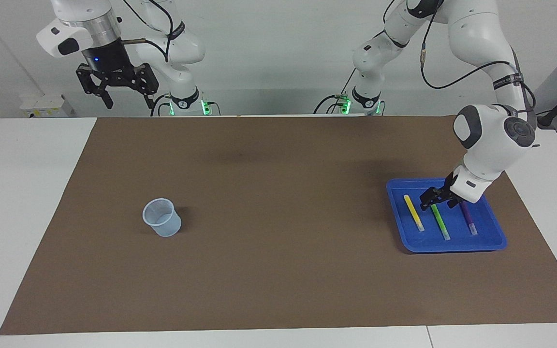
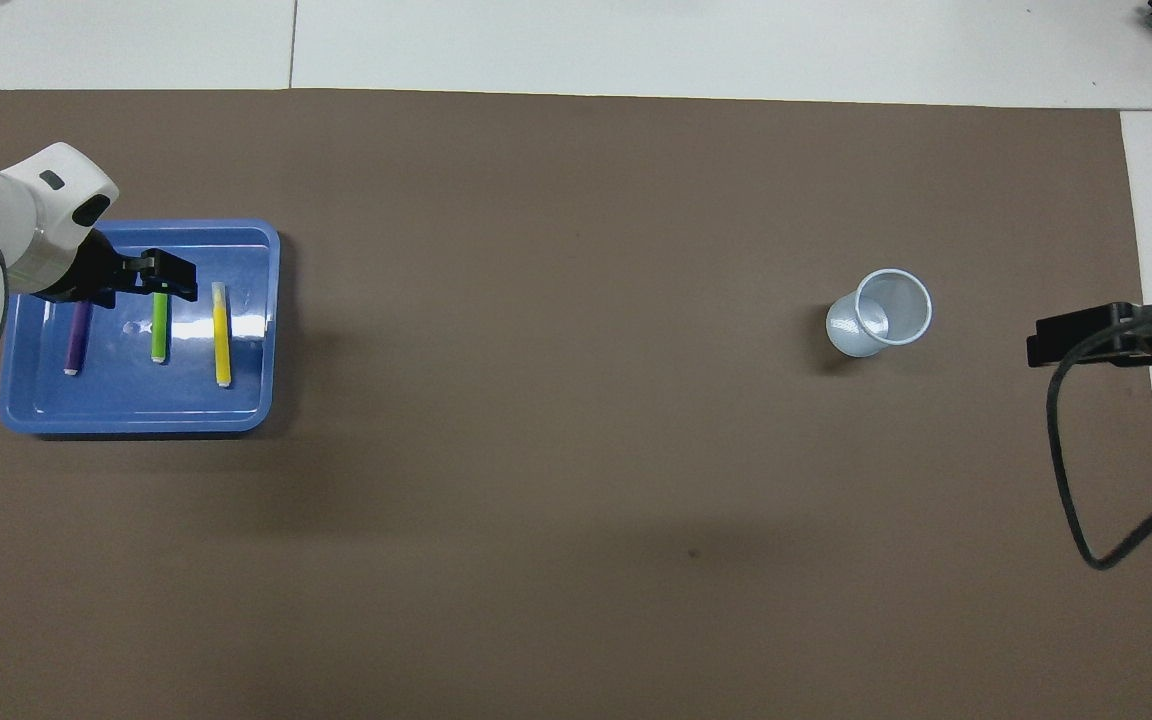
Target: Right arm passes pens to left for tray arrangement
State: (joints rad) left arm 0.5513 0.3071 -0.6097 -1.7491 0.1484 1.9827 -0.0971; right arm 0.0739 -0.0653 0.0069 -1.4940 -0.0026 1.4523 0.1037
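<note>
Light: we see bright, even light from above.
Shadows: soft, beside the cup (image 1: pixel 162 218).
Glare: on the tray (image 2: pixel 246 325) floor.
Focus: sharp.

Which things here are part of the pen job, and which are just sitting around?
Part of the job:
- blue tray
- yellow pen, green pen and purple pen, lying in the tray
- left gripper, open over the green pen
- right gripper, open, waiting raised

Just there:
- cup
- brown mat

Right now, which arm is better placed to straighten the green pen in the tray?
Left. The left gripper is above the tray, jaws open at the green pen. The right gripper waits raised by its base.
</note>
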